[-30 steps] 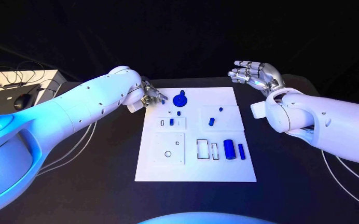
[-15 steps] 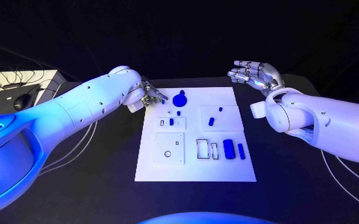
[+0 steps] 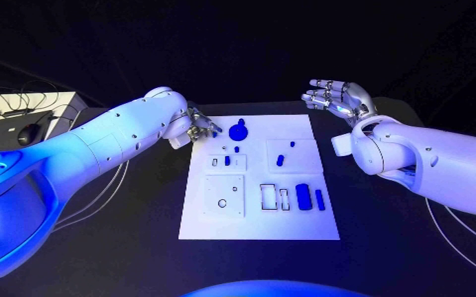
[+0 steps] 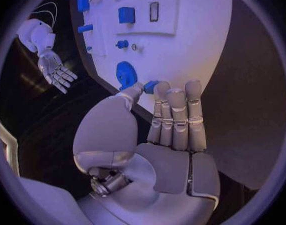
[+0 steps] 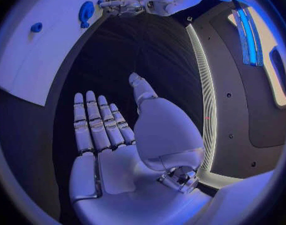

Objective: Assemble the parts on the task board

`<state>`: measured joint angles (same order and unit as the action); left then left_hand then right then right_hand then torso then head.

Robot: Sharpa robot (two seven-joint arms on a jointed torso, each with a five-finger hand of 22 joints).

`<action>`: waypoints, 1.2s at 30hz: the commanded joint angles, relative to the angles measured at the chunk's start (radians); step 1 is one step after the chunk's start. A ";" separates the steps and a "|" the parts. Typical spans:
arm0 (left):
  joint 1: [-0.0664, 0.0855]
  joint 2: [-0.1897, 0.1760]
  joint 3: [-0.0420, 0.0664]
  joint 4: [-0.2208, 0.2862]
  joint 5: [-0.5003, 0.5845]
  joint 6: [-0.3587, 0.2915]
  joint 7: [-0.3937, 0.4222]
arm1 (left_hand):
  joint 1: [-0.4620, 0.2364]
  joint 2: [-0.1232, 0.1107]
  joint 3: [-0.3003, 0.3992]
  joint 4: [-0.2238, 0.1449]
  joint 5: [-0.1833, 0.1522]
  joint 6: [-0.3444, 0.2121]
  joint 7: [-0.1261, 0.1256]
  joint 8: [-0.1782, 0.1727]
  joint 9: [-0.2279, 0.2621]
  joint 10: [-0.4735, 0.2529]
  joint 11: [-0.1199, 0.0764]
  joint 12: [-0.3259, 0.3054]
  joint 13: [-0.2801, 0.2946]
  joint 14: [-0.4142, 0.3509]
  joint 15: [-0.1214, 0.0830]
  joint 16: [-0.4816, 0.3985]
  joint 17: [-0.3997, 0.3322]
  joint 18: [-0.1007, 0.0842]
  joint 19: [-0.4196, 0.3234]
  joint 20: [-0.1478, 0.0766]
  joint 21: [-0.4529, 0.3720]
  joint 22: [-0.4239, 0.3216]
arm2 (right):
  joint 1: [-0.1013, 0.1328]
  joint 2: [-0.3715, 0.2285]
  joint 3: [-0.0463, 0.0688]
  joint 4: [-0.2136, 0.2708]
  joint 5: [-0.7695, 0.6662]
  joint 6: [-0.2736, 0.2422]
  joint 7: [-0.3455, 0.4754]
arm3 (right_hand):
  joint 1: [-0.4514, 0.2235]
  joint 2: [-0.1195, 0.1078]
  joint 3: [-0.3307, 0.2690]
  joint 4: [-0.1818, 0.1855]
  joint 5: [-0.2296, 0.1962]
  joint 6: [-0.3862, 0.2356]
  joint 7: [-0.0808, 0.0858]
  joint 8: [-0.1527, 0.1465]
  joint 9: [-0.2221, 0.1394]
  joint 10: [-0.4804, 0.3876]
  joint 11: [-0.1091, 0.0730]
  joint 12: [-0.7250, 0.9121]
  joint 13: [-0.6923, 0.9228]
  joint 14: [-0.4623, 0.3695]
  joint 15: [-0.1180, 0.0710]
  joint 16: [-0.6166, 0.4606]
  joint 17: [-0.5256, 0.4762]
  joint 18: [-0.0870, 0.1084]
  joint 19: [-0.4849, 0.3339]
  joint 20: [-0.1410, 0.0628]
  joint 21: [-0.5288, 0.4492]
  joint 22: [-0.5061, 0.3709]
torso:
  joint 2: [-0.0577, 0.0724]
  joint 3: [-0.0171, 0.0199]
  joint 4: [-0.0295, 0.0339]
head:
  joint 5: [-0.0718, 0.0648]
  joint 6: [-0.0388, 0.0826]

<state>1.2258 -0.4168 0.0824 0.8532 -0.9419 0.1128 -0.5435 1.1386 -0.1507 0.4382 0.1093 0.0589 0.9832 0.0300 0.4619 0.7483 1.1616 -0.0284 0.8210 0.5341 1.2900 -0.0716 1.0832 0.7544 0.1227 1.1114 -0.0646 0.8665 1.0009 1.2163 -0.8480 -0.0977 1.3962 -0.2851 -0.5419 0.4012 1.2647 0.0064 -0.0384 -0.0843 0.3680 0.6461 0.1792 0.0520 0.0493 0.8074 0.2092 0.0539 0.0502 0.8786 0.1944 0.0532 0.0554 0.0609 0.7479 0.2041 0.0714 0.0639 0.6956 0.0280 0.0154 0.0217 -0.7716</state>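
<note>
The white task board point(image 3: 258, 223) lies in the middle of the black table. At its far edge rests a round blue disc part point(image 3: 239, 132) point(image 4: 125, 75). My left hand point(image 3: 201, 126) point(image 4: 171, 117) hovers at the board's far left corner, right beside the disc, and pinches a small blue part point(image 4: 150, 85) between thumb and a fingertip. Small blue parts point(image 3: 227, 161) point(image 3: 280, 160) sit mid-board. A blue cylinder point(image 3: 303, 196) and a blue bar point(image 3: 319, 199) lie near two empty slots point(image 3: 267, 197). My right hand point(image 3: 337, 97) point(image 5: 112, 135) stays off the board past its far right corner, fingers spread, holding nothing.
A pale box point(image 3: 35, 108) with cables stands at the table's left edge. More cables point(image 3: 104, 190) trail beside my left arm. Bare black table surrounds the board on every side.
</note>
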 commanded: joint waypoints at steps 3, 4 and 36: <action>0.000 0.000 -0.001 0.003 0.019 0.019 0.020 | -0.011 0.010 0.081 -0.029 0.001 0.007 -0.004 -0.012 -0.003 0.002 -0.009 -0.008 0.001 0.000 -0.010 0.003 0.001 -0.011 0.002 -0.010 -0.001 0.003 | 0.001 0.001 0.001 0.002 -0.009 0.001 0.010 | 0.002 -0.001 0.000 -0.004 0.005 -0.008 0.078 -0.006 -0.001 -0.003 0.002 -0.004 0.000 -0.006 -0.002 0.001 -0.001 -0.003 -0.008 0.002 -0.004 -0.001 | -0.001 -0.0006 -0.0001 | 0.001 -0.001; 0.000 -0.001 -0.001 0.004 0.021 0.019 0.021 | -0.014 0.012 0.102 -0.037 0.001 0.006 -0.004 -0.014 -0.004 0.002 -0.009 -0.009 0.001 -0.001 -0.010 0.002 0.001 -0.011 0.002 -0.010 -0.001 0.003 | 0.001 0.001 0.001 0.002 -0.009 0.001 0.010 | 0.002 -0.001 0.000 -0.004 0.005 -0.008 0.078 -0.006 -0.001 -0.003 0.002 -0.004 0.000 -0.006 -0.002 0.001 -0.001 -0.003 -0.008 0.002 -0.004 -0.001 | 0.000 -0.0005 0.0000 | 0.002 0.000; 0.000 -0.048 -0.001 0.073 0.070 -0.026 0.025 | -0.086 0.028 0.377 -0.216 0.027 0.006 -0.003 -0.004 0.065 0.047 -0.018 -0.043 -0.002 0.033 -0.020 0.022 0.052 -0.024 0.030 -0.033 0.039 0.051 | 0.001 0.000 0.001 -0.004 -0.014 0.002 0.009 | 0.002 -0.001 0.000 -0.004 0.005 -0.009 0.078 -0.006 -0.001 -0.001 0.002 -0.004 0.000 -0.005 -0.001 0.001 -0.001 -0.003 -0.008 0.002 -0.004 -0.001 | -0.002 0.0001 0.0005 | 0.004 -0.001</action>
<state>1.2254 -0.4613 0.0816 0.9150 -0.8977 0.1080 -0.5289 1.0587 -0.1256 0.7249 -0.0223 0.0832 0.9706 0.0353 0.4393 0.6766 1.2020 -0.0462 0.7811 0.5306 1.3176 -0.0911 1.1027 0.8033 0.1142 1.1379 -0.0979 0.9018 1.0505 1.2165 -0.8480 -0.0976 1.3931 -0.2900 -0.5420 0.4010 1.2647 0.0064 -0.0384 -0.0843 0.3680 0.6461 0.1792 0.0520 0.0493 0.8074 0.2092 0.0539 0.0502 0.8786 0.1944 0.0532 0.0554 0.0608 0.7480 0.2041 0.0714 0.0639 0.6937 0.0280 0.0155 0.0249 -0.7742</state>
